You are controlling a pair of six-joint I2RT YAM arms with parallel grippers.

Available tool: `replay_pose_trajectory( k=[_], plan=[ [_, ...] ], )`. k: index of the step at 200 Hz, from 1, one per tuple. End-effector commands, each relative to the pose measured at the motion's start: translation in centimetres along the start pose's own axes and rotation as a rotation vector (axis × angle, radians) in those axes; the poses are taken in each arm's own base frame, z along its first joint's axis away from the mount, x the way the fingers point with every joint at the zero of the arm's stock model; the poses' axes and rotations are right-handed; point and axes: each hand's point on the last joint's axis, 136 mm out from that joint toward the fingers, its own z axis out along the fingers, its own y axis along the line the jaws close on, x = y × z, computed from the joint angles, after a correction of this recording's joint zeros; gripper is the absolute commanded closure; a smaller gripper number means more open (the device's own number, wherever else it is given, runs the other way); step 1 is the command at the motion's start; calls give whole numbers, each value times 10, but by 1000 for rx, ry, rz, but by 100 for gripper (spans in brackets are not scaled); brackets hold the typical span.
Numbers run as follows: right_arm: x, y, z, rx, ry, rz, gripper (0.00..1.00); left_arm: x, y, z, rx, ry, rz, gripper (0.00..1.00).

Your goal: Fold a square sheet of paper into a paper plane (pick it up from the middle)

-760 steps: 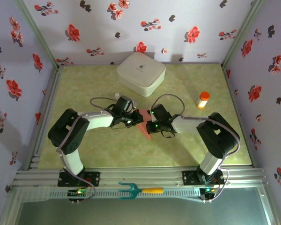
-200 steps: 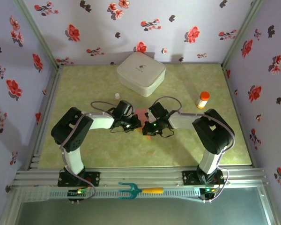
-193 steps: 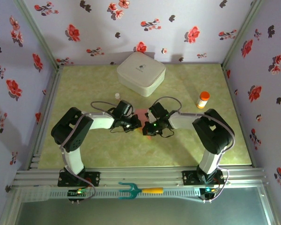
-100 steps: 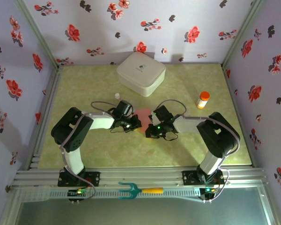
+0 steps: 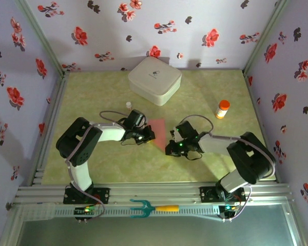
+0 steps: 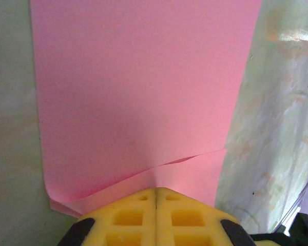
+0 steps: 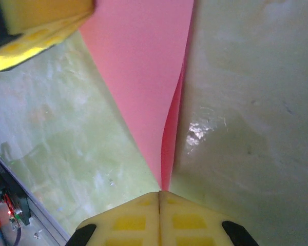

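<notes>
The pink-red sheet of paper (image 5: 158, 127) lies on the green table between both arms, folded over itself with a loose flap edge across it (image 6: 143, 87). My left gripper (image 5: 148, 135) is shut on the sheet's near edge, yellow pads pressed together (image 6: 156, 190). My right gripper (image 5: 171, 148) is shut on the narrow pointed end of the paper (image 7: 159, 192), where two layers (image 7: 143, 66) meet and one stands up slightly. The left gripper's yellow fingers (image 7: 36, 25) show at the top left of the right wrist view.
A white rounded box (image 5: 154, 80) sits at the back centre. An orange-capped bottle (image 5: 223, 108) stands at the right. A small white cap (image 5: 128, 104) lies behind the left arm. A teal fork tool (image 5: 153, 207) rests on the front rail.
My right gripper has drawn back to the right and toward the near edge, sliding along the paper to its point. The folded sheet lies much as before. The left gripper has stayed put.
</notes>
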Motion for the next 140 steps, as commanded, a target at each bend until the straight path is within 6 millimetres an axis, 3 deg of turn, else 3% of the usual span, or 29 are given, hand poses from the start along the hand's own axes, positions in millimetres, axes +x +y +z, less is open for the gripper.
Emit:
replay_pose_trajectory(
  k=[1, 21, 63, 120, 140],
  plan=[
    [-26, 23, -29, 7, -106, -19, 92, 7, 27, 5, -74, 14, -30, 100],
    [-44, 31, -31, 22, -116, -22, 93, 6, 26, 5, -68, 12, -28, 100],
    [-67, 33, -2, 11, -80, 14, 94, 7, 25, 5, -58, 11, -27, 100],
    [-67, 23, 19, 4, -40, 41, 94, 5, 20, 5, -43, 9, -17, 100],
    [-61, 7, 26, 60, -14, 62, 95, 4, 16, 3, -33, 3, -7, 100]
  ],
)
